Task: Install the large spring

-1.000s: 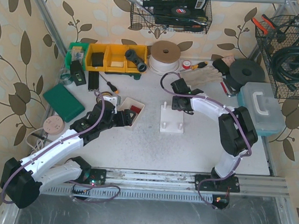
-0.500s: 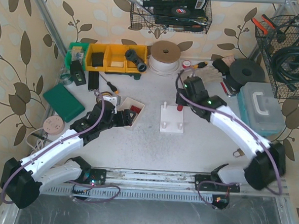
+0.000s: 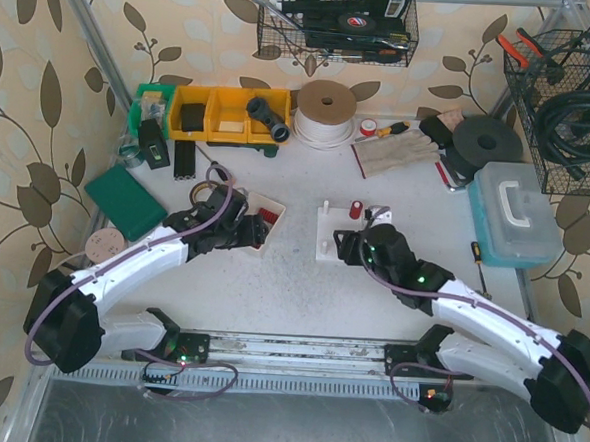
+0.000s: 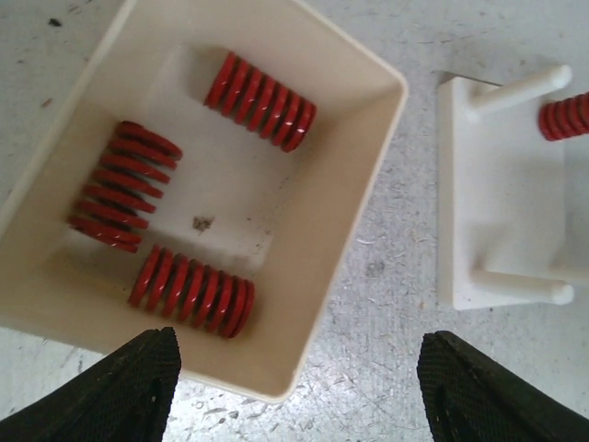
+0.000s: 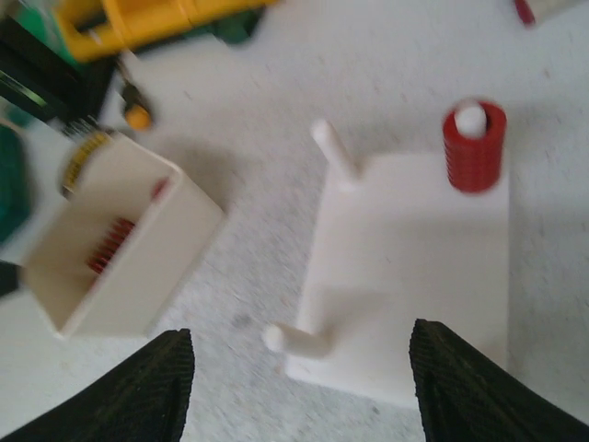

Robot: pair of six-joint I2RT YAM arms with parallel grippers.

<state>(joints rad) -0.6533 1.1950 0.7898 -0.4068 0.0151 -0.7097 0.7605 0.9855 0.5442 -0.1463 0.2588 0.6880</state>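
Note:
A cream tray (image 4: 363, 166) holds three red springs: a wide one (image 4: 124, 184) at its left, a slimmer one (image 4: 260, 88) at the far side and another (image 4: 191, 290) at the near side. The white peg base (image 3: 336, 239) carries one red spring (image 3: 356, 210) on its far right peg, also seen as spring (image 5: 474, 145) on the base (image 5: 414, 276). My left gripper (image 4: 299, 396) hangs open over the tray's near right corner, holding nothing. My right gripper (image 5: 302, 387) is open and empty above the base's near left peg (image 5: 294, 339).
Yellow bins (image 3: 221, 113), a tape roll (image 3: 325, 108) and a screwdriver (image 3: 216, 166) lie at the back. A green box (image 3: 126, 201) sits at the left, a plastic toolbox (image 3: 511, 209) at the right. Wire baskets (image 3: 572, 108) hang on the walls.
The right arm left a red spring on the far right peg and drew back to the base's near side. The left gripper moved closer over the tray and its jaws narrowed a little.

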